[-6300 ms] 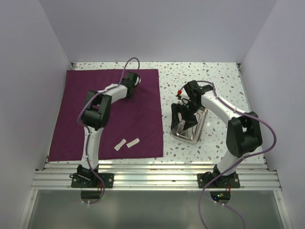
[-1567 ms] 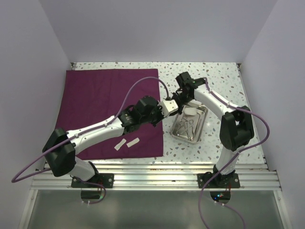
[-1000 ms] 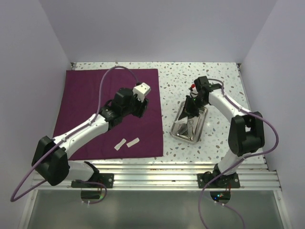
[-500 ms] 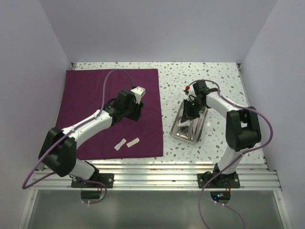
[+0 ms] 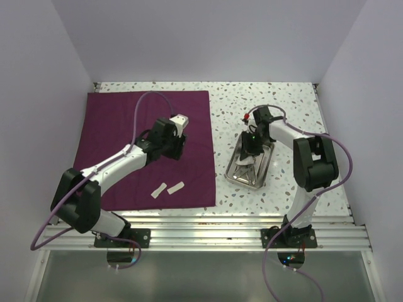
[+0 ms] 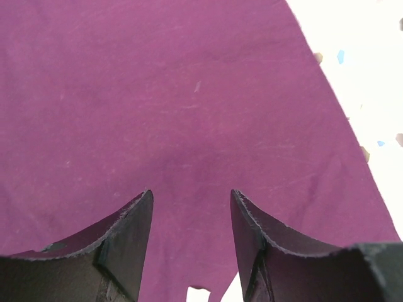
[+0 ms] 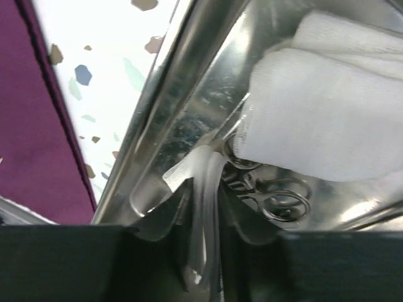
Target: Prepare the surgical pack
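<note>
Speckled bench (image 5: 277,100) is boxed in by pale lilac walls (image 5: 189,38). A slotted metal rail (image 5: 201,234) is fixed along the near edge under both arm bases. A purple cable (image 5: 143,100) is looped over the left arm.

Maroon cloth (image 5: 113,126) is spread flat on the bench, directly under the left tool (image 5: 175,146) and well to the left of the right tool (image 5: 250,150). Two small white strips (image 5: 167,188) are laid on the cloth, on the rail side of the left tool and apart from it.

From the top view, much of the tray's inside is blocked by the right wrist.

Shallow steel tray (image 5: 244,179) is set on bare bench just right of the cloth's edge. The right tool is held down inside it, close against the tray's left wall. In the right wrist view a folded white gauze pad (image 7: 327,113) is seen ahead and right of the tool. The finger rings of metal scissors (image 7: 283,201) are partly covered by the pad.

Left arm is stretched low across the cloth, elbow out to the left, tool pointed down. Its fingers are spread wide with cloth and the ends of the white strips seen between them.

Right arm is folded back toward the left, tool pointed down into the tray. Its fingers are almost together with a thin whitish translucent piece between them. Whether that piece is gripped cannot be told.
</note>
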Tool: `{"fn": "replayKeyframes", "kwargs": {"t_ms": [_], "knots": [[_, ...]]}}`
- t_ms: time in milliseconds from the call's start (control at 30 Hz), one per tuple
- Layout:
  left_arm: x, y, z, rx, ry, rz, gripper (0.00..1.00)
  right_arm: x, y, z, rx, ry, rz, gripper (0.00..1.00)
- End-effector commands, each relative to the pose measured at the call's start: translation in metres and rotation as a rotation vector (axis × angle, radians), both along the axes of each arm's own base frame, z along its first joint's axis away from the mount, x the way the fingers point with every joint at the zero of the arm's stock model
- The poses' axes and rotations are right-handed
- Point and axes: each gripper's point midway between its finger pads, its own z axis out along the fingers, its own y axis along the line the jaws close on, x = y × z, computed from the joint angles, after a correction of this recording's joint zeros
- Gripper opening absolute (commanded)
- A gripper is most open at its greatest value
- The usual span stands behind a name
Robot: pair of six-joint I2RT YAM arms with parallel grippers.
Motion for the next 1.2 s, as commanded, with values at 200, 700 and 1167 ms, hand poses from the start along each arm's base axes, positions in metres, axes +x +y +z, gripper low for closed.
{"fn": "replayKeyframes", "kwargs": {"t_ms": [200, 700, 1167], "knots": [[-0.001, 0.031, -0.017, 0.124, 0.039, 0.109, 0.56, 0.02, -0.026, 0.022, -0.153, -0.073, -0.057, 0.56], [-0.06, -0.003, -0.02, 0.223, 0.095, 0.061, 0.55, -0.001, -0.052, 0.118, -0.251, -0.134, -0.189, 0.86], [-0.09, -0.014, -0.042, 0.302, 0.185, -0.048, 0.47, -0.081, -0.016, 0.135, 0.036, -0.1, -0.12, 0.86]]}}
